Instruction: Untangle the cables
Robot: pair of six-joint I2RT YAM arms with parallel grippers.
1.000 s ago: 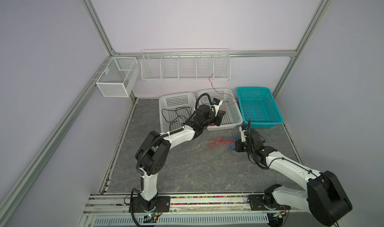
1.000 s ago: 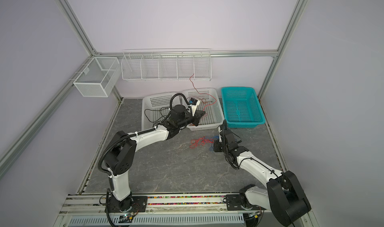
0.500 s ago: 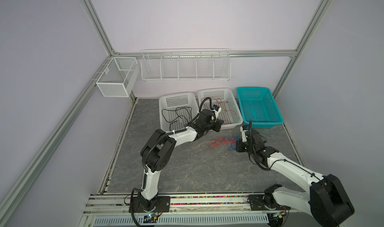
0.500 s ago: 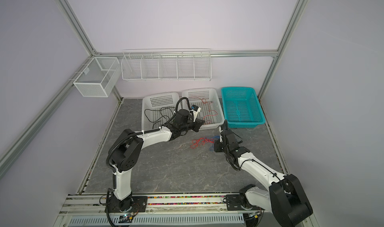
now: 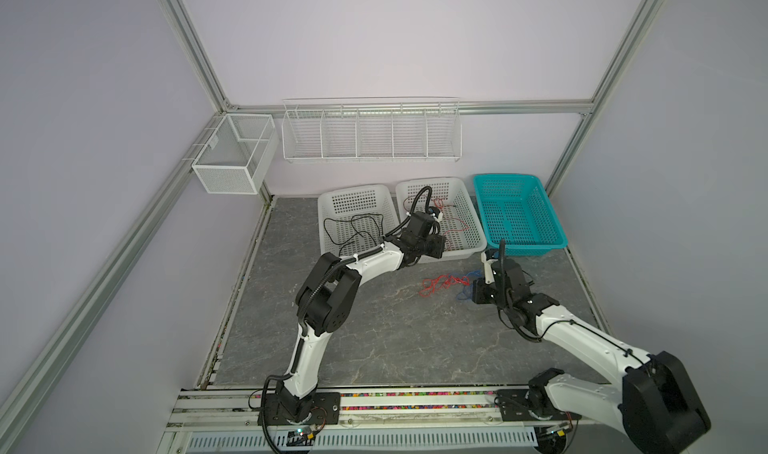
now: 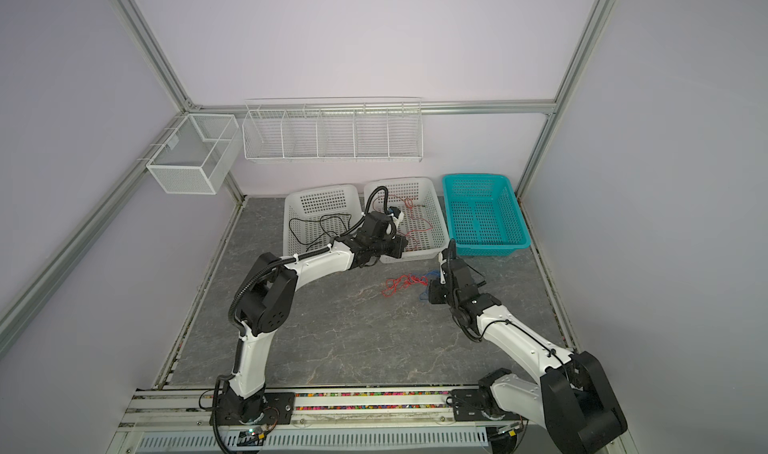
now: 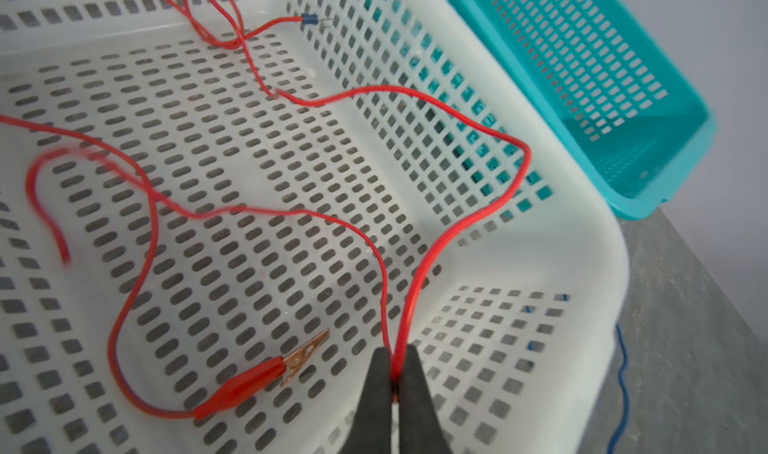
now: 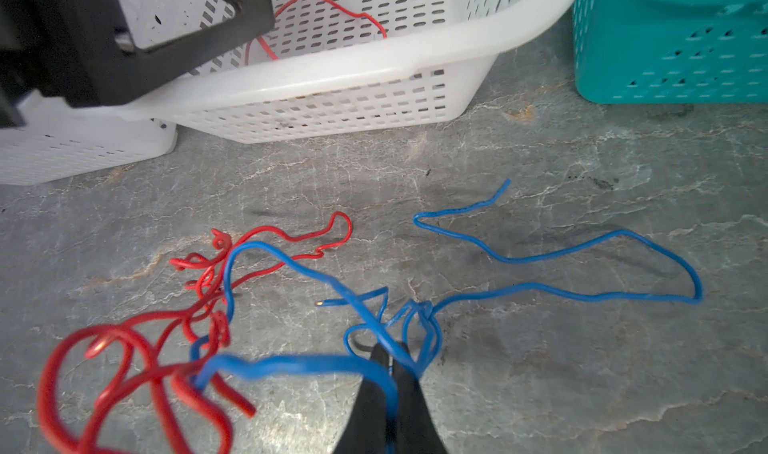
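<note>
L jaws pinch a red cable [image 7: 415, 289] over white basket [image 7: 582, 244]; R jaws pinch a blue cable [image 8: 291, 363] on the counter [image 8: 582, 368] (snarled w/ red tangle [image 8: 191, 393], teal basket [image 8: 665, 56] nearby).

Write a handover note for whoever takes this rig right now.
Left gripper: shut on a red cable that lies in the middle basket.
Right gripper: shut on the blue cable, low over the table.
Done: black cable lies in the left basket.
Left: the blue cable and the red tangle lie crossed on the table; part them.
</note>
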